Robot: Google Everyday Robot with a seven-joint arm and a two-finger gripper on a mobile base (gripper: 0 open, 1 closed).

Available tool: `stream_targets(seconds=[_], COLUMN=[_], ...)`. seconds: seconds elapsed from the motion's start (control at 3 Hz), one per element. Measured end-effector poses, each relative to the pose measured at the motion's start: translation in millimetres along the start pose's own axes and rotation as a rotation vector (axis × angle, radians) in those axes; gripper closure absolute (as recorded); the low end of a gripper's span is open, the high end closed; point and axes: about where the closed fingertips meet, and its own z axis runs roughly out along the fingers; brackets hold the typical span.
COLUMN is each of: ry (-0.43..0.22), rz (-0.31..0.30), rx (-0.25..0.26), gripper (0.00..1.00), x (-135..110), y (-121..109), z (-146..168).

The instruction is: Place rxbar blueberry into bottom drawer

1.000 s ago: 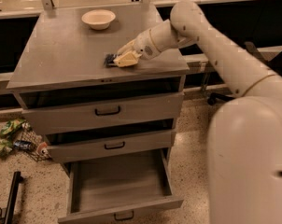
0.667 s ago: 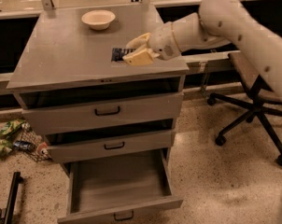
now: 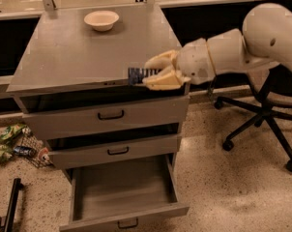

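Note:
My gripper point(image 3: 148, 75) is shut on the rxbar blueberry point(image 3: 136, 74), a dark blue wrapper with white markings that sticks out to the left of the cream fingers point(image 3: 161, 83). It hangs just over the front right edge of the grey cabinet top point(image 3: 64, 52). The white arm reaches in from the right. The bottom drawer point(image 3: 122, 190) is pulled open below, and its inside shows nothing in it; its black handle point(image 3: 127, 224) is at the lower edge of the view.
A white bowl point(image 3: 101, 20) stands at the back of the cabinet top. The two upper drawers point(image 3: 107, 116) are slightly ajar. A black office chair point(image 3: 262, 115) stands on the right. Green wrappers and litter point(image 3: 10, 141) lie on the floor at the left.
The gripper has lifted the bar off the cabinet top and carried it forward to the front edge, and the arm has swung out to the right.

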Motion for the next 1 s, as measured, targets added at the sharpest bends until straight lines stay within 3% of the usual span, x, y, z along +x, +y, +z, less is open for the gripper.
stream_targets(seconds=[0.33, 0.67, 1.0], ry=[0.042, 0.041, -0.056], rz=[0.005, 0.008, 0.071], rx=[-0.032, -0.047, -0.051], gripper=[1.00, 1.00, 1.00], x=[55.5, 53.7, 84.9], y=[-3.1, -0.9, 18.4], z=[54.9, 62.7, 82.9])
